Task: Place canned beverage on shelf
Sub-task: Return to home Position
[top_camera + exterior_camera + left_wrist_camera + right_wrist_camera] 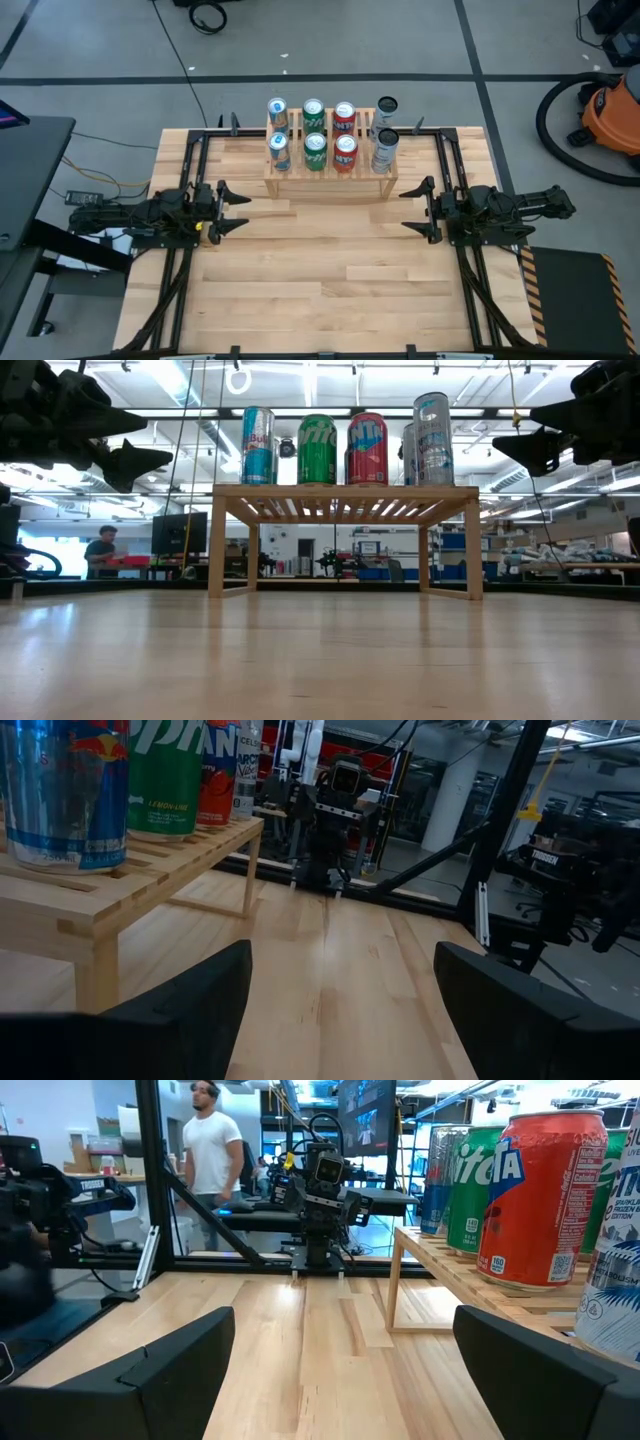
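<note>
The light-wood shelf point(330, 178) stands at the table's far middle on its legs point(217, 545). Several canned beverages stand upright on its slatted top in two rows: blue point(279, 150), green point(316, 150), red point(346, 150) and silver point(385, 148) in front, more behind. My left gripper point(235, 208) hovers open near the shelf's left end and points level toward the right. My right gripper point(418, 208) hovers open near the shelf's right end and points left. Nothing is between either pair of fingers point(200, 1000) point(180, 1360).
Bare wooden tabletop point(320, 280) lies in front of the shelf and between the arms. Black frame rails point(190, 150) run along the table's sides. Beyond the table a person point(210, 1160) stands, and an orange vacuum point(610, 110) sits on the floor at the far right.
</note>
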You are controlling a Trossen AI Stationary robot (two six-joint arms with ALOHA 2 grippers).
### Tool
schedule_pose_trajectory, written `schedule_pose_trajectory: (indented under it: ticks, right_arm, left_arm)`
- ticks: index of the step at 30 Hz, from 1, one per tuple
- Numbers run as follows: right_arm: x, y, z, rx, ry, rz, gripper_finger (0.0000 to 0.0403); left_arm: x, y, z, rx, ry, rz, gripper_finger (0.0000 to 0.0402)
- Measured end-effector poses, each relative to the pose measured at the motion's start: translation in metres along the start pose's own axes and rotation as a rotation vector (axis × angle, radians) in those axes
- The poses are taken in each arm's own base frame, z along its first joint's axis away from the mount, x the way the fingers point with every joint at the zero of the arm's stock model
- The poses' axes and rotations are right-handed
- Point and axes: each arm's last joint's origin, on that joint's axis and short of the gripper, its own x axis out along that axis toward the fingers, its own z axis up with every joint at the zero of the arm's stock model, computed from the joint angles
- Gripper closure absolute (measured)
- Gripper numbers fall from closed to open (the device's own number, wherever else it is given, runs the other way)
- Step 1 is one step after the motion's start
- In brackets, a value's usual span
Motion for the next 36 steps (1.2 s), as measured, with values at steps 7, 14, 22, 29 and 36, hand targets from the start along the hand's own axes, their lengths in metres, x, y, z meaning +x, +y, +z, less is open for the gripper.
schedule_pose_trajectory:
  ticks: [7,14,22,29,36]
  right_arm:
    - [0.0000,0.0000,0.0000,0.000,0.000,0.000,0.0016]
    - [0.0000,0.0000,0.0000,0.000,0.000,0.000,0.0016]
    - [0.0000,0.0000,0.0000,0.000,0.000,0.000,0.0016]
    - [0.0000,0.0000,0.0000,0.000,0.000,0.000,0.0016]
    - [0.0000,0.0000,0.0000,0.000,0.000,0.000,0.0016]
  left_arm:
    - [0.0000,0.0000,0.0000,0.000,0.000,0.000,0.0086]
    - [0.0000,0.0000,-0.0001,0.000,0.000,0.000,0.0086]
    - [0.0000,0.0000,-0.0001,0.000,0.000,0.000,0.0086]
    - [0.0000,0.0000,-0.0001,0.000,0.000,0.000,0.0086]
    - [0.0000,0.0000,-0.0001,0.000,0.000,0.000,0.0086]
